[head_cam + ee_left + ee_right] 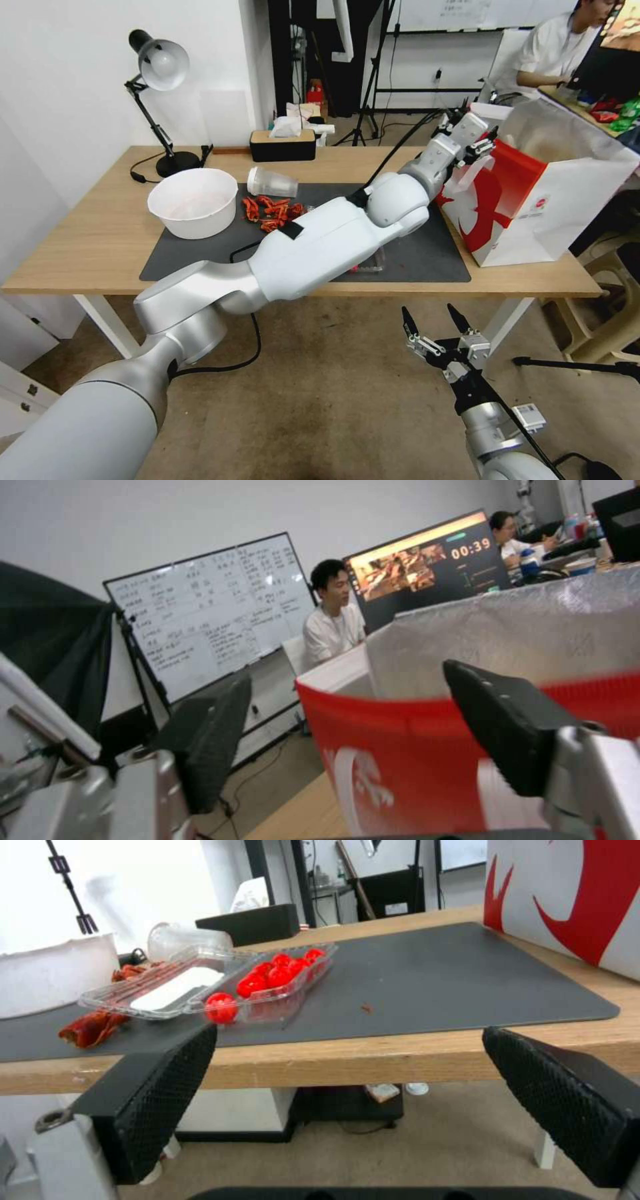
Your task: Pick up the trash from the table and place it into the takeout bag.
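The left gripper hung open and empty over the bag's near rim; the right gripper waited open in front of the table.

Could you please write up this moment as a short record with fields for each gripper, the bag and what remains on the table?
left gripper: open, empty, raised at the top edge of the takeout bag
right gripper: open, empty, in front of the table, about level with its top
takeout bag: upright at the table's right end, mouth open
on the mat: white bowl, clear plastic cup on its side, red scraps, clear tray holding red pieces
behind the mat: tissue box, desk lamp
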Tool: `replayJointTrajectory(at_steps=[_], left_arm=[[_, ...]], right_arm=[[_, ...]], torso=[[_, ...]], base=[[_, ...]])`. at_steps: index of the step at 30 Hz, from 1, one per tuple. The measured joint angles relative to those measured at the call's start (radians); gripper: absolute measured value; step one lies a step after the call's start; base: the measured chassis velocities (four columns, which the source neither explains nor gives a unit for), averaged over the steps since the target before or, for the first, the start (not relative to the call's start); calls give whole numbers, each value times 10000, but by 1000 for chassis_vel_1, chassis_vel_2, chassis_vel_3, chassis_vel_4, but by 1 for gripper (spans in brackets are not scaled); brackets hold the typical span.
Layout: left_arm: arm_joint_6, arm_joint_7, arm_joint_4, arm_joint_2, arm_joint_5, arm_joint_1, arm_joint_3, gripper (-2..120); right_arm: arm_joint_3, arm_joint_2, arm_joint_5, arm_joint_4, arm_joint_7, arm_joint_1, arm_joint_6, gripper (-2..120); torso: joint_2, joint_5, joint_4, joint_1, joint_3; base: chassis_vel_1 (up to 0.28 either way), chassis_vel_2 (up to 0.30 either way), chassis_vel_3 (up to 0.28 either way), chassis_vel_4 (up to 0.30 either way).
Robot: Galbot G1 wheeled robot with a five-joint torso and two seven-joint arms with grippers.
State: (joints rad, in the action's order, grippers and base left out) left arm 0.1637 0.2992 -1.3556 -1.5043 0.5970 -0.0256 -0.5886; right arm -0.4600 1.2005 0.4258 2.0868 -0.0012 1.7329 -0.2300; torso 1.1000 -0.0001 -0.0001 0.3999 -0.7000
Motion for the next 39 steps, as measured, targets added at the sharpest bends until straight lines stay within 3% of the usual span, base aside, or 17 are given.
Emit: replayJointTrajectory(at_steps=[3, 4, 5, 6, 8, 10, 11, 12, 15, 16, 18, 22, 24, 28, 29, 32, 39], left_arm=[[122, 266, -926, 885, 155, -510, 199, 92], [122, 266, -926, 885, 155, -510, 199, 92], [125, 352, -1400, 1503, 162, -921, 340, 98], [125, 352, -1400, 1503, 162, -921, 340, 98], [143, 392, -2282, 2730, 104, -1891, 775, 100], [147, 391, -2537, 3032, 61, -2169, 931, 100], [149, 358, -3152, 3669, -65, -2832, 1352, 100], [149, 358, -3152, 3669, -65, -2832, 1352, 100], [147, 288, -4509, 4698, -278, -4359, 2391, 100], [147, 288, -4509, 4698, -278, -4359, 2391, 100], [140, 232, -5215, 5223, -484, -5499, 3209, 100], [81, 121, -5718, 5588, -886, -6596, 4081, 100], [-92, -82, -6251, 5865, -1323, -8140, 5350, 100], [-410, -128, -6604, 5996, -1667, -9473, 6244, 100], [-410, -128, -6604, 5996, -1667, -9473, 6244, 100], [-913, -132, -7018, 5886, -2338, -11295, 7356, 100], [-1616, -125, -7267, 5277, -3069, -13122, 8225, 100]], right_arm=[[22, 16, -4, 34, 1, -2, 0, 100], [22, 16, -4, 34, 1, -2, 0, 100], [37, 27, -13, 55, 1, -1, -2, 100], [37, 27, -13, 55, 1, -1, -2, 100], [83, 38, -34, 80, 1, 13, -2, 100], [97, 37, -42, 87, 0, 19, -3, 100], [140, 35, -56, 129, 1, 28, -3, 100], [140, 35, -56, 129, 1, 28, -3, 100], [273, 27, -142, 207, 1, 31, -3, 100], [273, 27, -142, 207, 1, 31, -3, 100], [378, 37, -242, 261, 12, 31, -2, 100], [459, 65, -325, 341, 27, 44, -2, 100], [495, 85, -411, 453, 42, 101, 19, 100], [509, 98, -460, 554, 46, 166, 36, 100], [509, 98, -460, 554, 46, 166, 36, 100], [523, 132, -547, 654, 65, 229, 72, 100], [480, 143, -593, 849, 114, 314, 139, 100]], torso=[[1, -3, -2, 0, 1], [1, -3, -2, 0, 1], [0, -3, -3, 0, 1], [0, -3, -3, 0, 1], [-1, -4, 4, 1, -1], [0, -6, 7, 1, 0], [0, -7, 7, 0, 1], [0, -7, 7, 0, 1], [0, -5, 1, 0, 1], [0, -5, 1, 0, 1], [1, -4, 2, 0, 1], [0, -3, 1, -1, 2], [1, -3, 1, -1, 2], [1, -1, 2, 0, 2], [1, -1, 2, 0, 2], [1, 0, 1, -1, 2], [1, 0, 1, -1, 1]], base=[[0, 0, 0, 0], [0, 0, 0, 0], [0, 0, 0, 0], [0, 0, 0, 0], [0, 0, 0, 0], [0, 0, 0, 0], [0, 0, 0, 0], [0, 0, 0, 0], [0, 0, 0, 0], [0, 0, 0, 0], [0, 0, 0, 0], [0, 0, 0, 0], [0, 0, 0, 0], [0, 0, 0, 0], [0, 0, 0, 0], [0, 0, 0, 0], [0, 0, 0, 0]])
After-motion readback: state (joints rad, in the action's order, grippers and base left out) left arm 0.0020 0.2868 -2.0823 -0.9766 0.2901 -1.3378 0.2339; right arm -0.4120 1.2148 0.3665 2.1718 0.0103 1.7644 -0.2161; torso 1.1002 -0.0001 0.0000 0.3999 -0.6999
